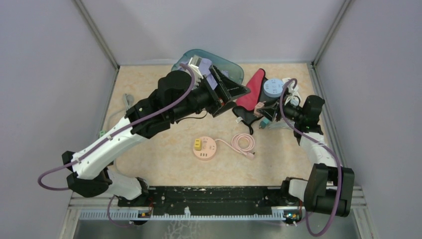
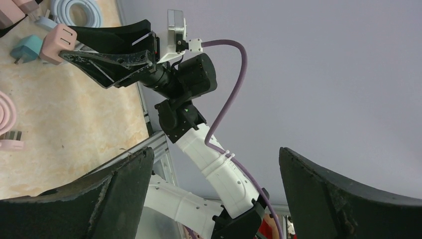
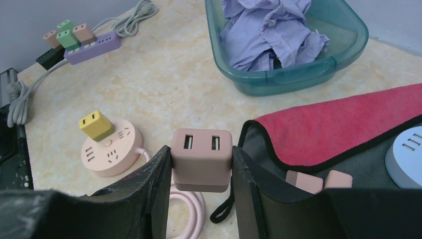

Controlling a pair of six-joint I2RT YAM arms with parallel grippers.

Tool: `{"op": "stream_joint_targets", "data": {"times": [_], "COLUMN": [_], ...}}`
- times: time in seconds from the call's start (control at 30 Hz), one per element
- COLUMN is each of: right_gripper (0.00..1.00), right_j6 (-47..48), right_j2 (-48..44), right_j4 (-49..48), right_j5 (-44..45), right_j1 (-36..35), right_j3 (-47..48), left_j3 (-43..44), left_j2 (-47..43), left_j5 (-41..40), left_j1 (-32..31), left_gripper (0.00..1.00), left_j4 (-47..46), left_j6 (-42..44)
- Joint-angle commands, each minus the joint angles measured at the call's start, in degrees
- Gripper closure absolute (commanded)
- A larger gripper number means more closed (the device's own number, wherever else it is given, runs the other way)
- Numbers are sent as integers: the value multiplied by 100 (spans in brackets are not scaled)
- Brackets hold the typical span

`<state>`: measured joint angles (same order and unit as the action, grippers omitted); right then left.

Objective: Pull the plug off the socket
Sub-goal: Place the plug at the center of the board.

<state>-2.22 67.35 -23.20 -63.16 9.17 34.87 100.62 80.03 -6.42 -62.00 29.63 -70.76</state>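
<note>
My right gripper [image 3: 202,172] is shut on a pink two-port USB plug [image 3: 202,158] and holds it above the table, free of any socket. In the top view this gripper [image 1: 262,113] is at the middle right, beside the red cloth. The left wrist view shows the same plug [image 2: 58,42] between the right fingers. A round pink socket [image 1: 205,149] lies at the table's middle with a yellow plug [image 1: 197,145] seated in it; both show in the right wrist view, socket [image 3: 112,155] and yellow plug [image 3: 96,125]. My left gripper [image 1: 231,94] is open, empty and raised, its fingers [image 2: 99,199] wide apart.
A teal basin [image 3: 298,74] with purple clothes stands at the back. A red cloth [image 3: 343,124] on a dark pouch holds two pink plugs [image 3: 318,180]. A blue round socket [image 1: 272,88] is far right. A purple power strip [image 3: 92,47] with several plugs lies far left. A pink cable coil [image 1: 244,143] is by the socket.
</note>
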Motion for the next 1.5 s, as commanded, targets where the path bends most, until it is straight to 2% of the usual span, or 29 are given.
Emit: {"op": "stream_joint_targets", "data": {"times": [0.0,0.07,0.13,0.2,0.27,0.37,0.43,0.63,0.77,0.97,1.17,1.33,1.47], "right_gripper": [100,100,100,100,100,100,100,100,100,97,94,82,71], "right_j6": [30,86,168,294,480,888,1015,1109,638,-311,-500,-566,-511], "right_j2": [-6,0,7,6,9,-37,-52,180,402,869,1265,1388,1549], "right_j4": [-308,-259,-183,-33,160,603,705,965,731,680,820,815,923], "right_j5": [-158,-162,-159,-151,-111,26,212,1425,2511,4517,4505,4633,4614], "right_j1": [49,45,41,41,43,41,33,-300,-389,-447,-552,-579,-580], "right_j3": [28,43,59,91,143,239,269,400,415,631,767,761,824], "left_j3": [122,-42,-564,-1532,-2290,-3275,-3984,-5932,-6501,-6121,-4403,-2694,-1394], "left_j2": [-26,-155,-420,-760,-1109,-1631,-1968,-3022,-3383,-3377,-2635,-1668,-890], "left_j5": [-250,-332,-355,-45,102,-311,-540,37,43,49,-516,-755,-579], "left_j1": [-31,-32,-27,0,12,17,24,43,48,69,65,69,49], "left_gripper": [0,0,0,0,0,0,0,0,0,0,0,0,0], "left_j4": [-14,-251,-938,-2513,-3363,-3645,-3787,-4800,-4840,-4755,-3932,-2888,-2306], "left_j6": [-251,48,567,1805,2940,4216,4743,4845,4291,3826,3320,2569,2121]}}
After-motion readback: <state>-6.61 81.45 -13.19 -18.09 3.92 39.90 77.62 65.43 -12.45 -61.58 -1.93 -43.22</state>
